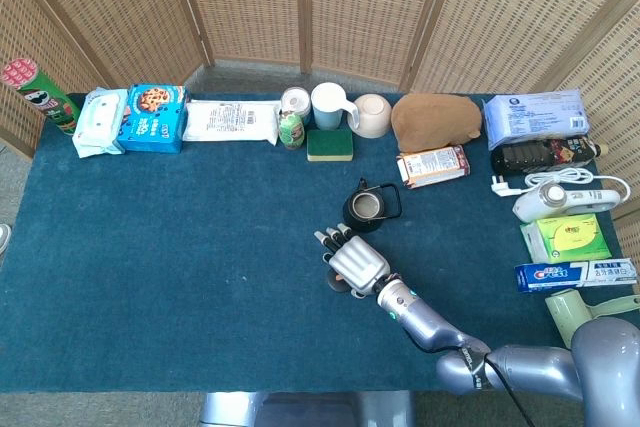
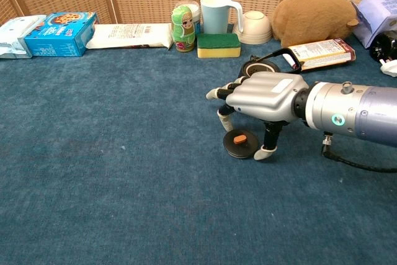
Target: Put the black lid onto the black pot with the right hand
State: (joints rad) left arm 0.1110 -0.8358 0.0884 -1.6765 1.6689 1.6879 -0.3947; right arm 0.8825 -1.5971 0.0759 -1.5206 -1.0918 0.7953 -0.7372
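The black lid (image 2: 240,144) with its small orange knob lies flat on the blue cloth; in the head view only its edge (image 1: 339,285) shows under the hand. My right hand (image 2: 260,96) (image 1: 358,264) hovers low over it, palm down, fingers spread and bent, the thumb tip touching down just right of the lid and one fingertip just behind it. It holds nothing. The black pot (image 1: 366,207) (image 2: 259,66) stands open a little behind the hand, its wire handle raised. My left hand is not in either view.
Along the far edge stand a green doll figure (image 2: 182,29), a green sponge (image 2: 218,44), a pale mug (image 2: 217,13), a bowl (image 2: 255,26) and a brown plush (image 2: 313,18). A snack packet (image 2: 321,53) lies right of the pot. Boxes and appliances line the right side (image 1: 565,240).
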